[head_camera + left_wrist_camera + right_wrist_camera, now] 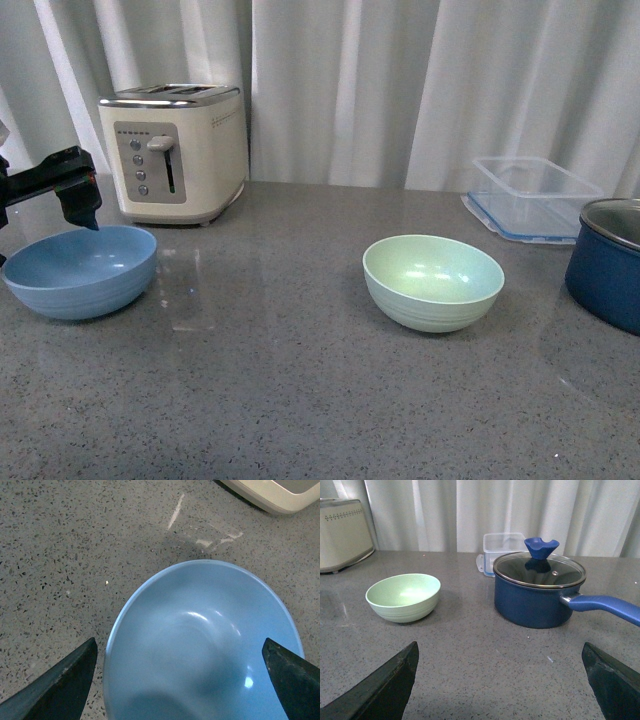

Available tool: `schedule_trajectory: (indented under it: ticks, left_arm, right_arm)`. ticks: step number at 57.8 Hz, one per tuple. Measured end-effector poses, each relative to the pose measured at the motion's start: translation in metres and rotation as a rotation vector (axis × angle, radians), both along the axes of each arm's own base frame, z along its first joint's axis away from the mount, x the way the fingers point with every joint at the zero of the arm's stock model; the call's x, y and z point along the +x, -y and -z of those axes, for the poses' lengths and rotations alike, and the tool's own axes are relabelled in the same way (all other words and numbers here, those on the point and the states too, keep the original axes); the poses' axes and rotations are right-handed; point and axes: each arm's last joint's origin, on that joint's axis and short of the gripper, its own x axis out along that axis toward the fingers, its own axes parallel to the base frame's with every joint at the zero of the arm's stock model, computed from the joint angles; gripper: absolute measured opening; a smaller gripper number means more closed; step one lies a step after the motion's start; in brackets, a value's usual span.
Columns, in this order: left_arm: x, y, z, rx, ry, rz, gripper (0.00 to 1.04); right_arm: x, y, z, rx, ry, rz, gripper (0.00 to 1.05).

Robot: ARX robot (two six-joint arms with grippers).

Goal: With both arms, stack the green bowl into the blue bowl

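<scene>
Grey speckled countertop [280, 400], white curtain [350, 90] behind. Blue bowl [80, 270] sits far left, before the toaster [175, 150]. Left gripper [179, 642] hovers over it, fingers spread wide, holding nothing. Green bowl [433, 282] stands centre-right, well apart, near the navy pot [535, 597]. Right gripper [500, 643] is wide open, empty.

I read the blue bowl [80, 270] on the left as matte sky blue, the green bowl [433, 282] as pale mint, both faintly ridged low down. The bench [300, 400] is grey with dark and white speckles. The toaster [175, 150] is cream with a silver top, the pot [607, 270] dark navy, the curtain [400, 80] white, the left arm [50, 180] black.
</scene>
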Motion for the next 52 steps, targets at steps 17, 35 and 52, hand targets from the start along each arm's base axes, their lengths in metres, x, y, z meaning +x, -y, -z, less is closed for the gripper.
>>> schedule_trajectory:
  ticks: [17, 35, 52]
  left_arm:
    - [0.009, 0.0, 0.011, 0.023, -0.067, -0.006, 0.98]
    - [0.013, -0.005, 0.018, 0.035, -0.1, -0.016, 0.54]
    - [0.012, -0.012, 0.023, 0.024, -0.118, -0.022, 0.08]
  right_arm:
    - [0.0, 0.0, 0.0, 0.0, 0.0, 0.0, 0.95]
    - [0.0, 0.0, 0.0, 0.0, 0.0, 0.0, 0.95]
    - [0.0, 0.0, 0.0, 0.0, 0.0, 0.0, 0.95]
